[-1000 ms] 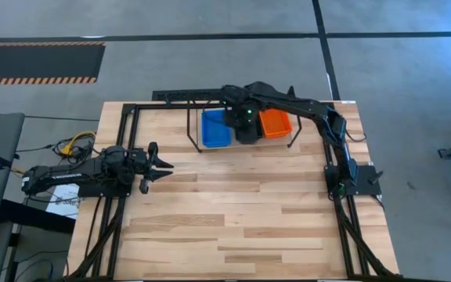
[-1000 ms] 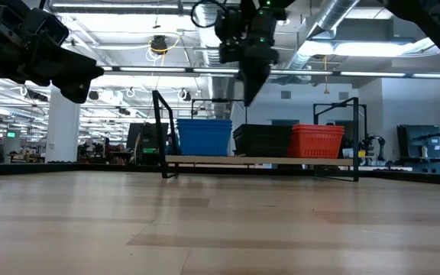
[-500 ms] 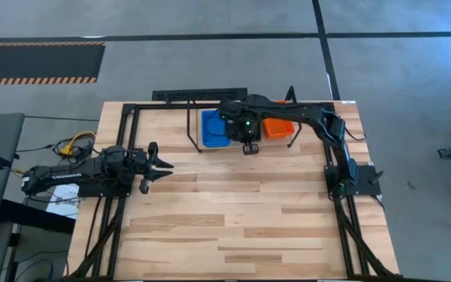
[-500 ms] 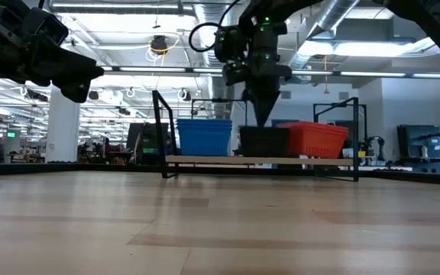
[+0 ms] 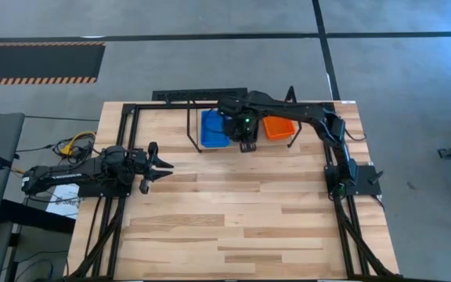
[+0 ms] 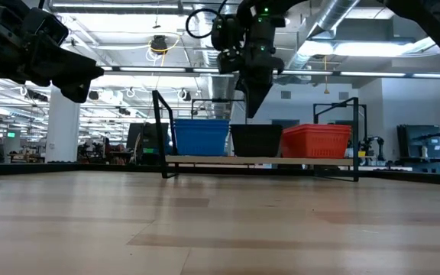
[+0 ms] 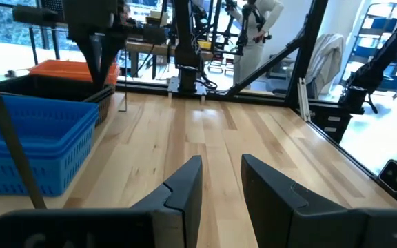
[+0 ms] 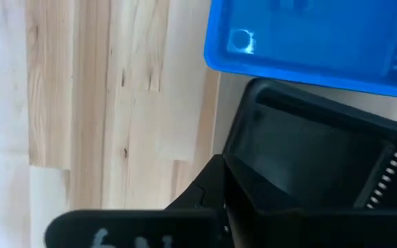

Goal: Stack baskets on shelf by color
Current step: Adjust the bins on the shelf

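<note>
blue basket (image 6: 201,137), black basket (image 6: 256,140) and red-orange basket (image 6: 315,140) sit in a row on the shelf (image 6: 260,160) at the far side of the plank table (image 5: 233,219); in the low view each colour shows as a stack, count per stack not readable. the blue one is at the shelf's left end, black in the middle, red-orange at the right end, neighbours close beside each other. right gripper (image 6: 252,103) hangs above the black basket near its front edge, fingers pointing down, jaws nearly closed with nothing seen between them; in the right wrist view the dark fingers (image 8: 216,189) overlap the black basket's rim, and whether they touch it cannot be told. left gripper (image 5: 160,164) waits over the left side of the table, well apart from the shelf, pointing toward the table's middle; jaws stand narrowly parted and empty, the two fingers (image 7: 185,186) showing a slim gap in the left wrist view.
</note>
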You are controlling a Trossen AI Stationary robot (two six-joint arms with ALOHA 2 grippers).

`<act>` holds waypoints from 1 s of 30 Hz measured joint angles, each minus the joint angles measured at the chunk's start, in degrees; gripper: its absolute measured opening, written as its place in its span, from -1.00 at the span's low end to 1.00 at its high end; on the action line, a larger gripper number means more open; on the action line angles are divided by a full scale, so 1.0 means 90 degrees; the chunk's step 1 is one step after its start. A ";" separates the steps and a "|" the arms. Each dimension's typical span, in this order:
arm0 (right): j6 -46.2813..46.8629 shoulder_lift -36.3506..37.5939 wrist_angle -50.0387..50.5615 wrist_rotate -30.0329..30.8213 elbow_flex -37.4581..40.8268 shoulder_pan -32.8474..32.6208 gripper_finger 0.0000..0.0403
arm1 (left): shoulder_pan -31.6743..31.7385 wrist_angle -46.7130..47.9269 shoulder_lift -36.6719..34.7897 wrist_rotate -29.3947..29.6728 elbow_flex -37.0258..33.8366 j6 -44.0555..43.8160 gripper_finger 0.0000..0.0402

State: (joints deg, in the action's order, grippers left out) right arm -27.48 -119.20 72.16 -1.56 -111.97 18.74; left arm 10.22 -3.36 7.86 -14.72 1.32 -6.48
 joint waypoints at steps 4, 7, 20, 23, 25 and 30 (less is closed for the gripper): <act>-0.0106 0.0003 0.0320 0.0002 -0.0292 0.0063 -0.87 | 0.0000 0.0000 -0.0002 0.0002 0.0000 -0.0002 -0.56; -0.0172 0.0005 0.0323 0.0002 -0.0364 0.0124 -0.86 | 0.0000 0.0000 -0.0001 0.0000 0.0000 -0.0005 -0.56; -0.0498 -0.0011 -0.0183 -0.0004 0.0378 0.0351 -0.86 | 0.0000 -0.0051 -0.0002 -0.0007 0.0000 -0.0010 -0.56; -0.0496 -0.0015 -0.0245 -0.0005 0.0450 0.0347 -0.87 | 0.0000 -0.0051 0.0000 -0.0007 0.0000 -0.0002 -0.56; -0.0456 -0.0014 -0.0262 -0.0005 0.0450 0.0314 -0.87 | -0.0002 -0.0051 0.0000 -0.0010 0.0000 0.0052 -0.56; -0.0450 -0.0012 -0.0158 -0.0015 0.0452 0.0152 -0.86 | 0.0000 -0.0051 0.0000 -0.0010 0.0000 0.0080 -0.56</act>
State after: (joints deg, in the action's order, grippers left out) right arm -31.53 -119.31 70.74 -1.69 -107.90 20.11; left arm 10.22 -3.81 7.86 -14.81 1.32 -5.76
